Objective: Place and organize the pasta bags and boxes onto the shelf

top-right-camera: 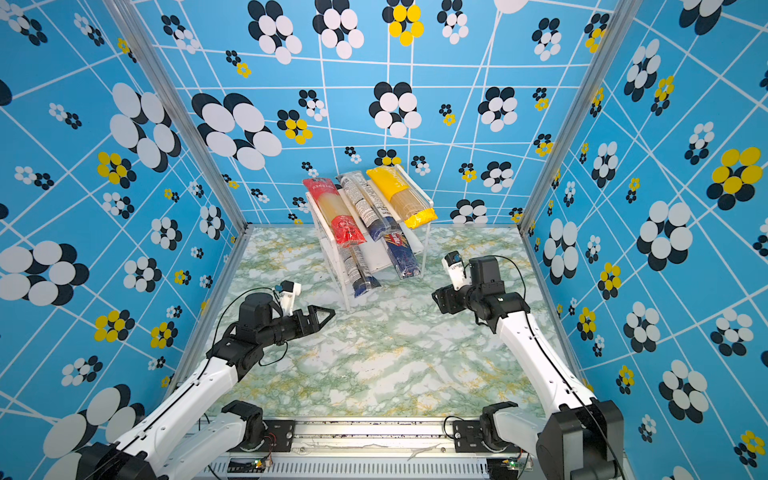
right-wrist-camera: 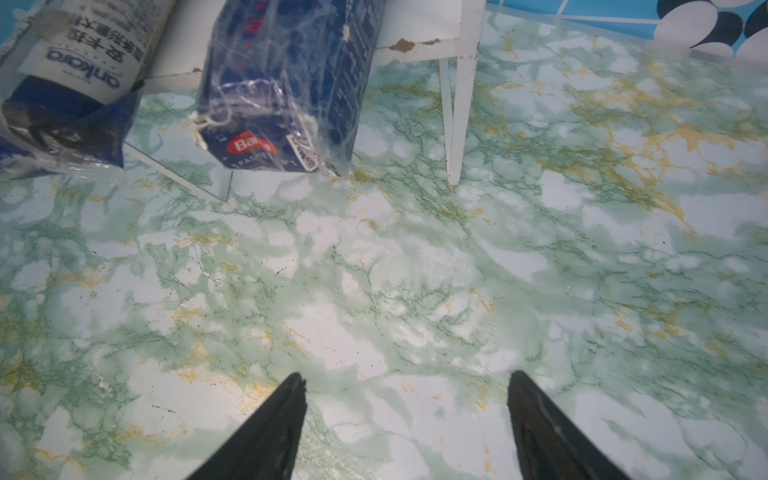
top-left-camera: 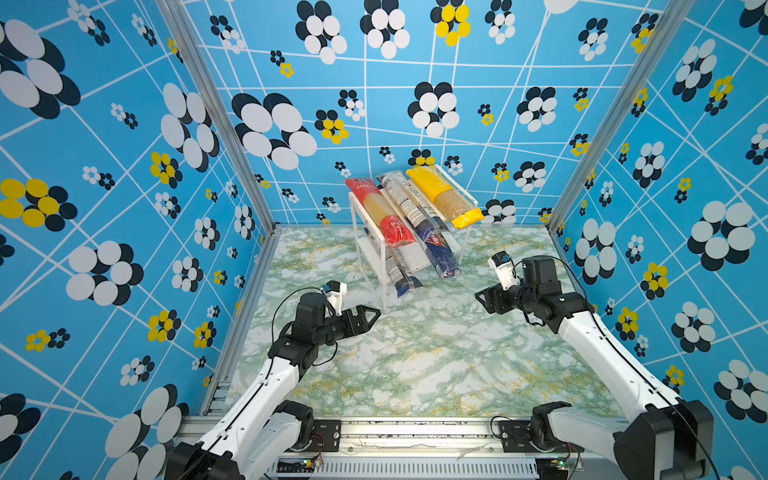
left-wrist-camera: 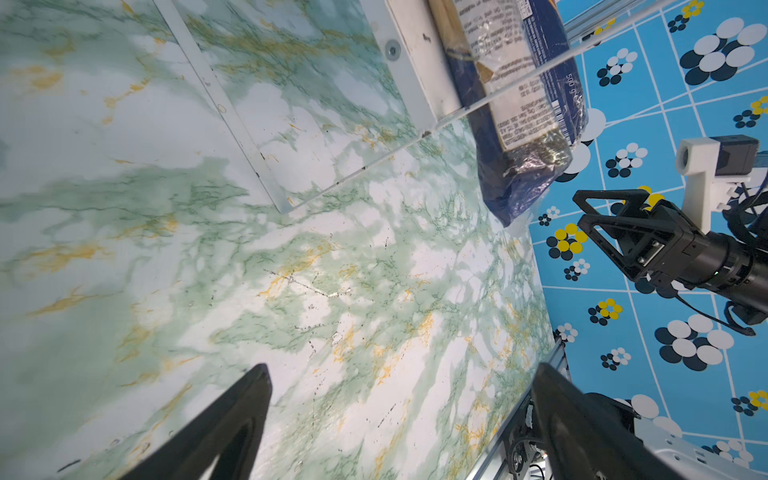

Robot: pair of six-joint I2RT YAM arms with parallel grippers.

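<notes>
Nearest, the metal front rail [top-left-camera: 395, 428] closes the tabletop [top-left-camera: 415, 361]. From that rail to the shelf [top-left-camera: 417, 257] the green-marbled surface lies bare, a broad open stretch between the two arms.

The left pincer [top-left-camera: 376, 313] hovers well above the tabletop in front of the shelf's front-left leg, near it but apart. In the left wrist view its jaws stand wide with only marble between them, gripping nothing. The right pincer [top-left-camera: 481, 298] hovers off the shelf's front-right corner, a little farther from it. Its jaws are likewise spread wide and empty in the right wrist view.

The shelf stands at a slant toward the rear of the tabletop, and all five packs lie on it lengthwise, their near ends jutting past the boards' front edges.

- **Lower board:** the lower see-through pack [top-left-camera: 399, 270] lies at the left and the navy Barilla box [top-left-camera: 442, 257] to its right, with bare white board between them. The box's near end dips toward the tabletop; whether it touches cannot be told.
- **Upper board:** the red-ended pack [top-left-camera: 380, 210] lies at the left, the upper see-through pack [top-left-camera: 409, 203] just beside it, and the yellow pack [top-left-camera: 444, 195] at the right. The upper see-through pack's navy end overhangs the box.

Open marble flanks the shelf on both sides. Behind it only a narrow strip remains before the patterned back wall [top-left-camera: 415, 104].
</notes>
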